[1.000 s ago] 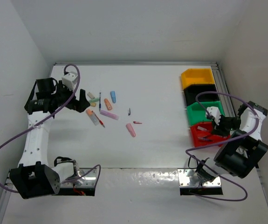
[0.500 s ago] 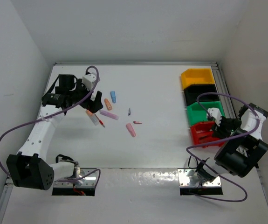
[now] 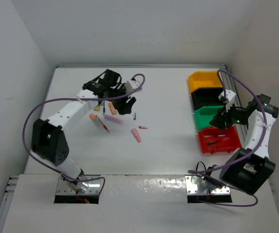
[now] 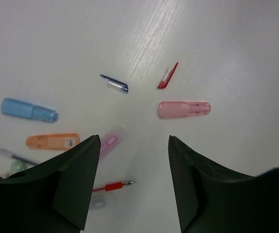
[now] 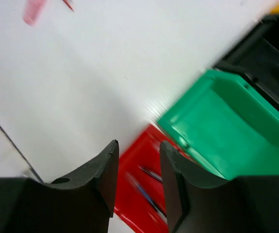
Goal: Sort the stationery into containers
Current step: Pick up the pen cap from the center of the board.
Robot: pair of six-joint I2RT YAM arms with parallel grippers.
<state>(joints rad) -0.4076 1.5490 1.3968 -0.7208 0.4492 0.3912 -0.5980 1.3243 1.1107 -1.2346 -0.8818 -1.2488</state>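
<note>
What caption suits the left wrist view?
Open left pincer above pink marker, lilac marker, orange marker and blue marker.

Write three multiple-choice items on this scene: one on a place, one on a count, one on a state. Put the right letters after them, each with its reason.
1. Which bin ends the row on the near side?
A yellow
B black
C green
D red

2. How many bins stand in the row?
A two
B three
C four
D five

3. The left fingers are:
A shut on a pink marker
B apart with nothing between them
C shut on a blue pen

Right letters:
1 D: the red bin lies lowest in the top view, at the near end of the row.
2 C: the yellow bin, black bin, green bin and the red one make four.
3 B: the left wrist view shows only an empty gap between them.
</note>
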